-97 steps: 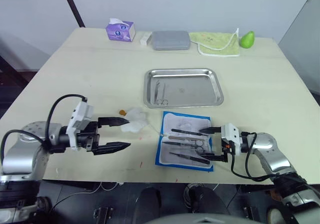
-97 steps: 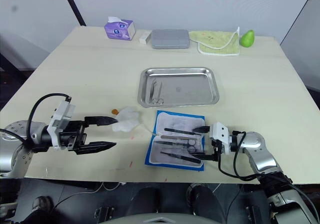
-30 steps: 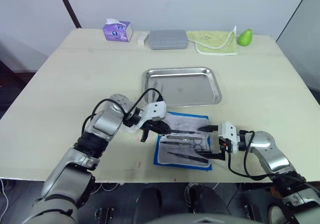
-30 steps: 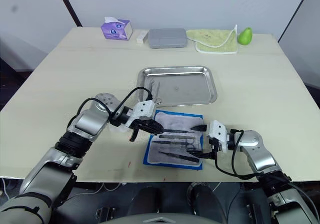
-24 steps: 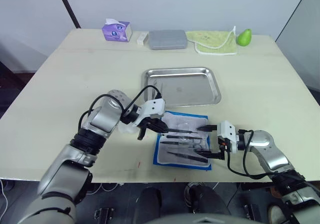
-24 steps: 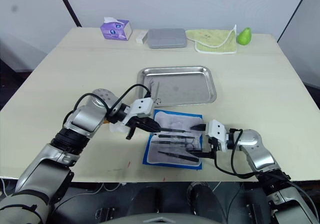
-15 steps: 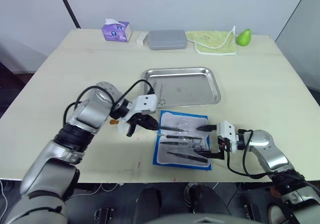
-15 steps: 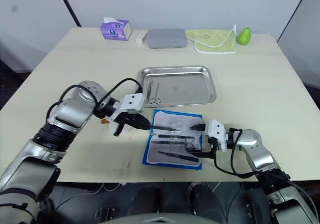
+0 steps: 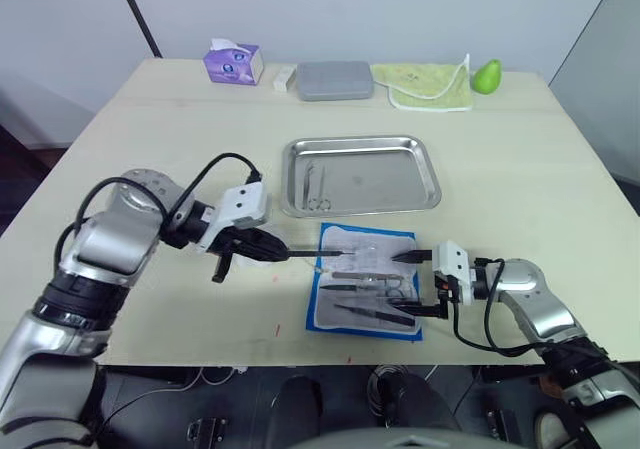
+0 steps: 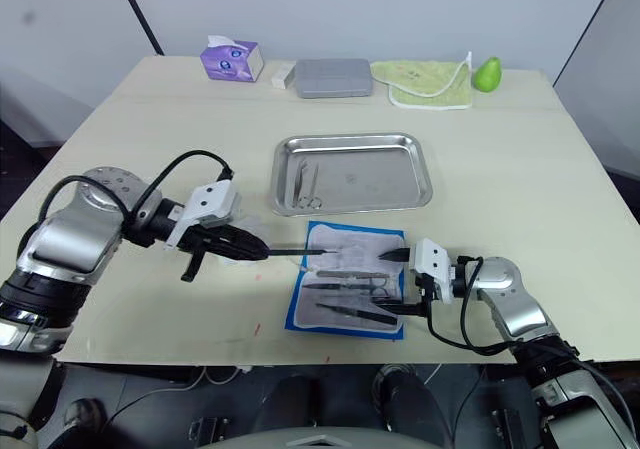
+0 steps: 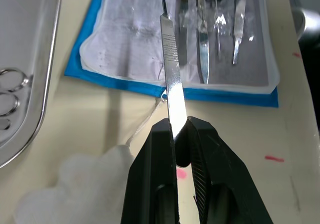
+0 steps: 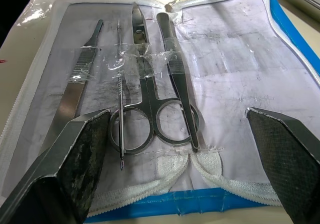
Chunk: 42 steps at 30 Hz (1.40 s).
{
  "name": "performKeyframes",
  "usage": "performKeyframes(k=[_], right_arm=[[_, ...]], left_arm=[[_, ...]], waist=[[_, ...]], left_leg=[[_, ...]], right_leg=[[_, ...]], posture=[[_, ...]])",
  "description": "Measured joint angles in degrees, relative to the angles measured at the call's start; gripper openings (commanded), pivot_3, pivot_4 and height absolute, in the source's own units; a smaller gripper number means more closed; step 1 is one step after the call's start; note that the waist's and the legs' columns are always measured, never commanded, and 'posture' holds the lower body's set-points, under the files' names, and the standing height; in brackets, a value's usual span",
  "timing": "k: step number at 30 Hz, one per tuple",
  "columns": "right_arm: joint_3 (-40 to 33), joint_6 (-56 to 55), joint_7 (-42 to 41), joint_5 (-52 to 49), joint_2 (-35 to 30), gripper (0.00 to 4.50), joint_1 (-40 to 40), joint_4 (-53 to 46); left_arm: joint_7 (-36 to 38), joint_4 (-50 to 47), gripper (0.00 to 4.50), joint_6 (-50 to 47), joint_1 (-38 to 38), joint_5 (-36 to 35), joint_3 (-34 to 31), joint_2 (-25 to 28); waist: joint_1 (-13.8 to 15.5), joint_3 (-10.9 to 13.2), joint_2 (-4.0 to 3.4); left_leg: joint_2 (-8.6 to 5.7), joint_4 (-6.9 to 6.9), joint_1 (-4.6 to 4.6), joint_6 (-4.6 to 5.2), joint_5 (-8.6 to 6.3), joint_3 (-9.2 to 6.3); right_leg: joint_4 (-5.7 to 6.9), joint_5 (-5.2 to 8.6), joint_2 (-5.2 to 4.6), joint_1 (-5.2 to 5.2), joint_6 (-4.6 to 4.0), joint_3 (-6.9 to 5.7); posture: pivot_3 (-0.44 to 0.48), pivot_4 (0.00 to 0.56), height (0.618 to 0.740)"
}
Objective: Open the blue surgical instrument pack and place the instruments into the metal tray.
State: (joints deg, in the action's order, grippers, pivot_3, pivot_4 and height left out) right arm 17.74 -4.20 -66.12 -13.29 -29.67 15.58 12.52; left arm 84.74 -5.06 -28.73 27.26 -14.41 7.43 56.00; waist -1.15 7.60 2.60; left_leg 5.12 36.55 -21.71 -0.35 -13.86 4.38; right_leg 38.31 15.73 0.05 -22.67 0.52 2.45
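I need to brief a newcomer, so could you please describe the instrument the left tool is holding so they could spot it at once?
Start at the metal tray, then look to the open blue surgical instrument pack in front of it. The flat steel handle is the one pinched by the left tool, unlike the instruments lying in the pack.

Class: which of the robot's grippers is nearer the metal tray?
Left. The left gripper, shut on a thin instrument, sits just off the metal tray's near-left corner; the open right gripper straddles the blue pack's right edge, farther away.
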Motion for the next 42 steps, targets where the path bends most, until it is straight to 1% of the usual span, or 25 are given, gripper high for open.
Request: performKeyframes(k=[2,3,5,7,8,9,10,11,12,13,14,15,16,19,20,21,23,24,27,29,32,35,37,42], right_arm=[[0.0,0.0,0.0,0.0,0.0,4.5,0.0,0.2],[0.0,0.0,-0.1,0.0,0.0,4.5,0.0,0.3],[-0.1,0.0,-0.3,0.0,-0.1,4.5,0.1,0.6],[0.0,0.0,-0.4,0.0,-0.1,4.5,0.1,0.8],[0.0,0.0,-0.4,0.0,-0.1,4.5,0.2,0.9],[0.0,0.0,-0.4,0.0,-0.1,4.5,0.2,0.9],[0.0,0.0,-0.6,0.0,-0.1,4.5,0.2,0.9],[0.0,0.0,-0.6,0.0,-0.1,4.5,0.3,0.9],[0.0,0.0,-0.7,0.0,-0.1,4.5,0.3,0.9],[0.0,-0.1,-0.7,0.0,-0.2,4.5,0.3,0.9],[0.0,-0.1,-0.8,0.0,-0.2,4.5,0.4,0.9],[-0.1,-0.1,-0.8,0.0,-0.4,4.5,0.3,0.9],[-0.1,-0.1,-0.8,0.0,-0.4,4.5,0.3,0.9],[0.0,-0.1,-0.9,0.0,-0.5,4.5,0.4,0.9],[0.0,-0.1,-1.0,0.0,-0.5,4.5,0.4,0.9],[0.0,-0.1,-1.1,0.0,-0.6,4.5,0.4,0.9],[0.0,0.0,-1.2,0.0,-0.7,4.5,0.5,0.9],[0.0,0.0,-1.2,0.0,-0.7,4.5,0.6,1.0],[0.2,0.0,-1.3,0.0,-0.7,4.5,0.9,1.0],[0.2,0.0,-1.4,0.0,-0.7,4.5,0.9,1.0],[0.2,0.2,-1.5,0.0,-1.1,4.5,0.9,1.0],[0.2,0.2,-1.5,0.0,-1.1,4.5,1.0,0.9],[0.2,0.3,-1.5,0.0,-1.1,4.5,1.0,0.8],[0.2,0.5,-1.3,0.0,-1.1,4.5,0.8,0.5]], left_arm=[[-0.8,-0.5,0.1,-0.7,-0.5,-0.7,-0.7,0.0],[-4.3,-2.4,0.1,-3.8,-1.7,-2.2,-3.5,-1.7],[-10.0,-5.4,0.1,-8.7,-2.5,-4.6,-6.7,-4.9],[-15.1,-8.5,0.1,-13.2,-2.8,-6.2,-7.9,-7.0],[-19.5,-11.2,0.1,-17.0,-2.9,-7.0,-9.0,-9.2],[-20.1,-11.5,0.1,-17.5,-2.9,-7.2,-9.1,-9.4],[-26.0,-14.5,0.1,-22.8,-2.9,-7.9,-9.7,-12.3],[-26.4,-14.7,0.1,-23.1,-2.9,-7.9,-9.8,-12.6],[-29.5,-16.2,0.1,-25.7,-2.9,-8.2,-9.8,-14.2],[-34.3,-17.9,0.1,-28.8,-2.7,-7.9,-9.8,-16.8],[-36.6,-18.7,0.1,-30.1,-2.6,-7.6,-9.7,-18.6],[-41.6,-19.7,0.1,-33.9,-1.4,-7.0,-9.2,-21.9],[-44.9,-20.3,0.1,-36.1,-0.4,-6.5,-9.0,-23.9],[-57.5,-21.0,0.1,-43.2,4.3,-2.4,-8.4,-31.8],[-59.7,-20.9,0.1,-44.6,5.2,-1.8,-8.5,-33.8],[-62.9,-20.5,0.1,-46.4,6.5,-0.8,-8.9,-36.8],[-67.8,-19.2,0.1,-47.4,8.0,0.8,-9.1,-42.0],[-72.1,-16.4,0.1,-47.1,9.2,2.7,-9.1,-45.7],[-79.8,-9.8,0.1,-45.2,11.0,6.8,-9.2,-50.4],[-80.9,-9.0,0.1,-44.9,11.2,7.5,-9.2,-51.0],[-85.1,-3.3,0.1,-42.2,13.7,9.0,-9.8,-54.8],[-87.3,2.1,0.1,-38.6,14.9,9.9,-9.5,-57.6],[-88.0,4.6,0.1,-37.0,15.5,10.0,-9.6,-58.7],[-89.5,8.4,0.1,-34.9,15.7,10.5,-9.6,-59.7]], waist=[[0.1,0.0,-0.01],[0.1,0.0,-0.02],[0.3,0.0,0.06],[0.3,-0.1,0.21],[0.3,-0.2,0.24],[0.3,-0.2,0.25],[0.3,-0.2,0.25],[0.3,-0.2,0.27],[0.3,-0.2,0.32],[0.4,-0.3,0.36],[0.4,-0.3,0.44],[0.4,-0.4,0.5],[0.4,-0.4,0.55],[0.5,-0.4,0.52],[0.4,-0.4,0.47],[0.5,-0.4,0.42],[0.5,-0.5,0.44],[0.5,-0.5,0.4],[0.4,-0.4,0.36],[0.3,-0.4,0.37],[0.4,-0.4,0.38],[0.4,-0.4,0.37],[0.4,-0.4,0.35],[0.4,-0.4,0.33]], left_leg=[[0.0,0.0,0.0,0.0,0.0,0.02],[0.0,0.0,-0.01,0.0,0.0,0.04],[-0.01,0.02,-0.01,0.0,0.0,-0.05],[-0.03,0.03,-0.01,0.0,0.0,-0.09],[-0.04,0.03,0.0,0.0,0.0,-0.1],[-0.04,0.03,0.0,0.0,0.0,-0.1],[-0.04,0.03,0.0,0.0,0.0,-0.11],[-0.05,0.03,0.0,0.0,0.0,-0.11],[-0.05,0.03,0.0,0.0,0.0,-0.11],[-0.06,0.03,0.0,0.0,0.0,-0.13],[-0.07,0.03,0.0,0.0,0.0,-0.14],[-0.08,0.03,0.0,0.0,0.0,-0.15],[-0.08,0.05,-0.02,-0.01,0.0,-0.16],[-0.12,0.09,-0.01,-0.01,0.0,-0.2],[-0.12,0.08,-0.01,-0.01,0.0,-0.21],[-0.16,0.08,-0.02,-0.01,0.0,-0.22],[-0.19,0.09,-0.03,-0.01,0.0,-0.21],[-0.22,0.09,0.0,-0.01,0.0,-0.24],[-0.24,0.08,-0.02,-0.01,0.0,-0.26],[-0.25,0.08,-0.03,-0.01,0.0,-0.26],[-0.28,0.09,-0.04,-0.01,0.0,-0.26],[-0.31,0.08,-0.03,-0.02,0.0,-0.25],[-0.31,0.08,-0.04,-0.02,0.0,-0.24],[-0.31,0.08,-0.06,-0.02,0.0,-0.23]], right_leg=[[0.0,0.0,0.0,0.0,0.0,-0.02],[0.0,0.01,0.01,0.01,0.01,-0.02],[0.03,0.03,-0.05,0.02,0.06,-0.02],[0.03,0.02,-0.03,0.03,0.07,-0.02],[0.03,-0.01,-0.04,0.04,0.14,0.0],[0.03,-0.03,-0.04,0.04,0.17,-0.01],[0.03,-0.09,-0.02,0.04,0.26,-0.01],[0.03,-0.09,-0.02,0.05,0.27,-0.01],[0.03,-0.1,-0.02,0.05,0.28,-0.01],[0.03,-0.12,-0.02,0.06,0.26,0.0],[0.03,-0.12,-0.04,0.07,0.26,0.0],[0.03,-0.13,-0.04,0.07,0.25,-0.01],[0.03,-0.14,-0.03,0.08,0.24,-0.02],[0.03,-0.18,-0.02,0.15,0.2,-0.01],[0.03,-0.2,-0.02,0.14,0.16,-0.01],[0.03,-0.22,-0.04,0.16,0.13,-0.01],[0.01,-0.23,-0.06,0.18,0.13,-0.03],[0.01,-0.25,-0.08,0.21,0.17,-0.02],[0.01,-0.26,-0.06,0.21,0.17,0.0],[0.01,-0.26,-0.07,0.21,0.17,-0.01],[-0.02,-0.28,-0.1,0.24,0.2,-0.05],[-0.03,-0.29,-0.12,0.24,0.22,-0.05],[-0.04,-0.29,-0.12,0.24,0.22,-0.07],[-0.05,-0.28,-0.11,0.23,0.23,-0.09]], posture=[[0.0,0.15,0.74],[0.0,0.15,0.74],[0.0,0.15,0.74],[0.0,0.15,0.74],[0.0,0.15,0.74],[0.0,0.15,0.74],[0.0,0.15,0.74],[0.0,0.15,0.74],[0.0,0.15,0.74],[0.0,0.15,0.74],[0.0,0.15,0.74],[0.0,0.15,0.74],[0.0,0.15,0.74],[0.0,0.15,0.74],[0.0,0.15,0.74],[0.0,0.15,0.74],[0.0,0.15,0.74],[0.0,0.15,0.74],[0.0,0.15,0.74],[0.0,0.15,0.74],[0.0,0.15,0.74],[0.0,0.15,0.74],[0.0,0.15,0.74],[0.0,0.15,0.74]])
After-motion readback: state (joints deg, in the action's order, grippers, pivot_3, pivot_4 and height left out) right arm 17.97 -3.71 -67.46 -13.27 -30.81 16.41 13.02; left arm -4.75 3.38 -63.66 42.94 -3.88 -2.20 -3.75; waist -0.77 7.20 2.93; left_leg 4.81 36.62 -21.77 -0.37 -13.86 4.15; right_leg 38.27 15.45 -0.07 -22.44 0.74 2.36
